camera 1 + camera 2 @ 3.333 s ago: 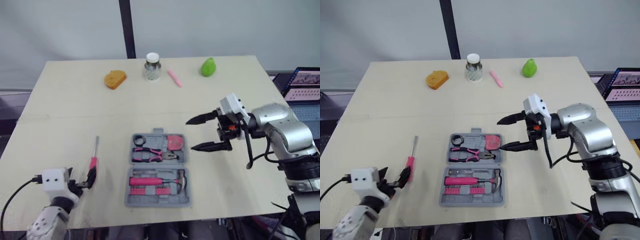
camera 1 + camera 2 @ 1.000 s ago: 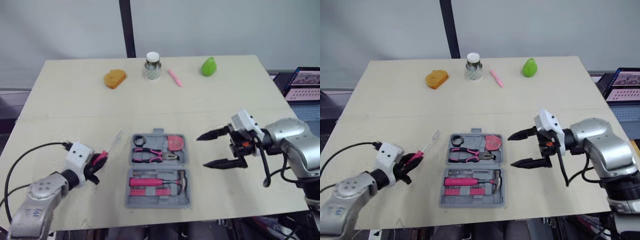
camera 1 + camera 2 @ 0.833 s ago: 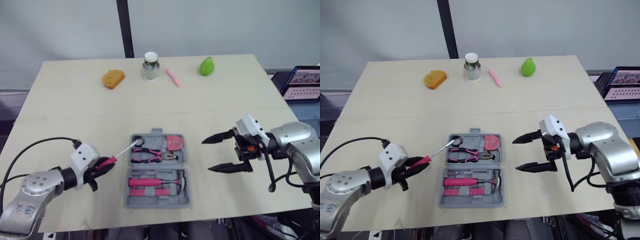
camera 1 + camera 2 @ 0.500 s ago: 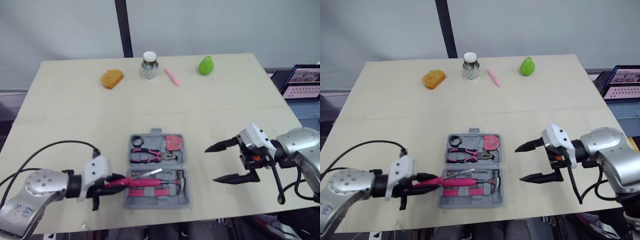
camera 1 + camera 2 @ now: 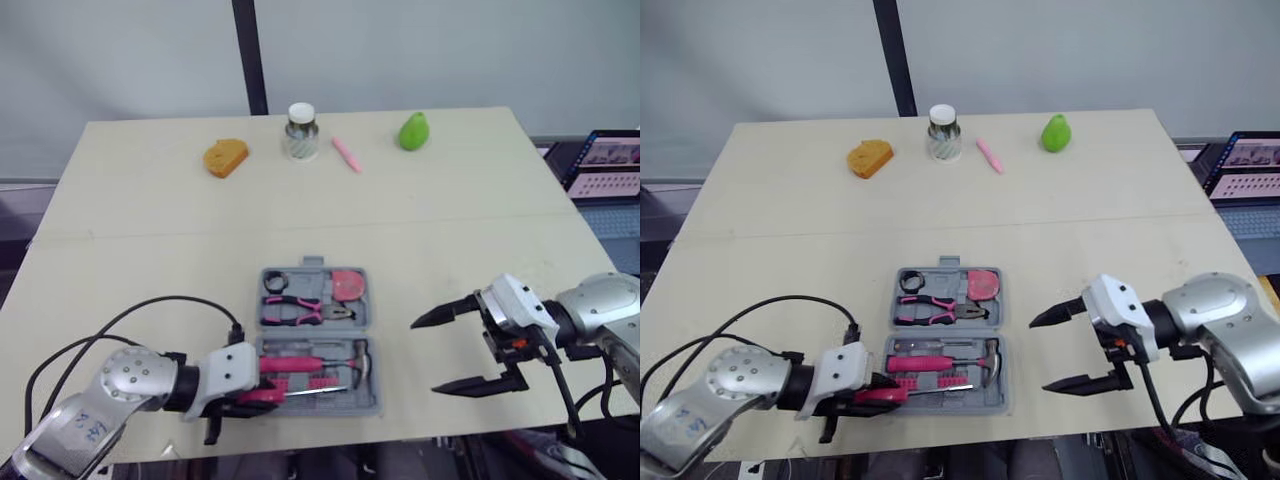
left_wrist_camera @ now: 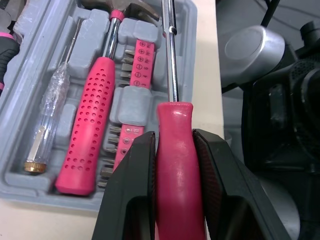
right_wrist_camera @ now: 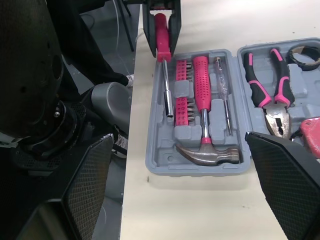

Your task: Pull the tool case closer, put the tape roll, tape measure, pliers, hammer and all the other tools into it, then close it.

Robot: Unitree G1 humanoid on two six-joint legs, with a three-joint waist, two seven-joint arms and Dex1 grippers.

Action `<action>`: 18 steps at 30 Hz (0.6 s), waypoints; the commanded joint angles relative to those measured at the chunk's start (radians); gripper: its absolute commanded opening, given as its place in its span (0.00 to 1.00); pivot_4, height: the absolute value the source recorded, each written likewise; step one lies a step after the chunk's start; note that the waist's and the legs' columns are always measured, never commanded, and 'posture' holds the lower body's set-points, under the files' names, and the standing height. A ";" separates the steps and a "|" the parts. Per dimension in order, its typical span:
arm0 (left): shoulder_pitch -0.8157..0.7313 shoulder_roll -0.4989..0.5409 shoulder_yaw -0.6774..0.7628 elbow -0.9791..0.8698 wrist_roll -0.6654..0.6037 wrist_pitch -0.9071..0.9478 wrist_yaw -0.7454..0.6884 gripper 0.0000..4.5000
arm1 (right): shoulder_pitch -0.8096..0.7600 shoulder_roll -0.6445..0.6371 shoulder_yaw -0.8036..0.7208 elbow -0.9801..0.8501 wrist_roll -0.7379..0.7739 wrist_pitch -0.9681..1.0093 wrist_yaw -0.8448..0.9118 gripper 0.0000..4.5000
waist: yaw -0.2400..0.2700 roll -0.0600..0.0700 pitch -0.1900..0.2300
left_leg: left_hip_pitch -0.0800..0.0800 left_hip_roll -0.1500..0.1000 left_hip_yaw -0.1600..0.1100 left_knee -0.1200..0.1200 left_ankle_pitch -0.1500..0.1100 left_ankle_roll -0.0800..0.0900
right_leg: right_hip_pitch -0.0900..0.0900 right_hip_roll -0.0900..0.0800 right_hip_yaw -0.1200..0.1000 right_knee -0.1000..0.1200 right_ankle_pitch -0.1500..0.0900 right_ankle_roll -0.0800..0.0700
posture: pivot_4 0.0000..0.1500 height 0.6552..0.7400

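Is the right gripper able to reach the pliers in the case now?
Probably yes. The right gripper stands open right of the case, bare table between; the pliers lie uncovered, and the left gripper holds the screwdriver over the near half.

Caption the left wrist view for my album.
Left hand grips the pink screwdriver over the open tool case, beside the hammer.

Pale worktop (image 5: 150,230). Near its front edge, open grey case (image 5: 316,333); along the far side, orange lump (image 5: 225,157), jar (image 5: 300,132), pink pen (image 5: 346,155), green pear (image 5: 413,131).
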 commanded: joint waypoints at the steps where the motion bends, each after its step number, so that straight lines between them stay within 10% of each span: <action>1: -0.036 0.006 -0.033 -0.018 0.012 0.031 0.002 0.15 | 0.027 -0.025 -0.060 -0.053 0.024 0.000 -0.015 1.00 | 0.001 0.000 0.000 | 0.000 0.000 0.000 0.000 0.000 0.000 | 0.000 0.000 0.000 0.000 0.000 0.000 | 1.00 1.00; 18: -0.181 -0.036 -0.189 -0.037 0.033 0.190 0.028 0.15 | 0.096 -0.034 -0.116 -0.117 0.051 0.051 -0.087 1.00 | 0.002 0.000 0.000 | 0.000 0.000 0.001 0.002 0.000 0.001 | 0.000 0.001 0.002 0.003 0.000 0.000 | 1.00 1.00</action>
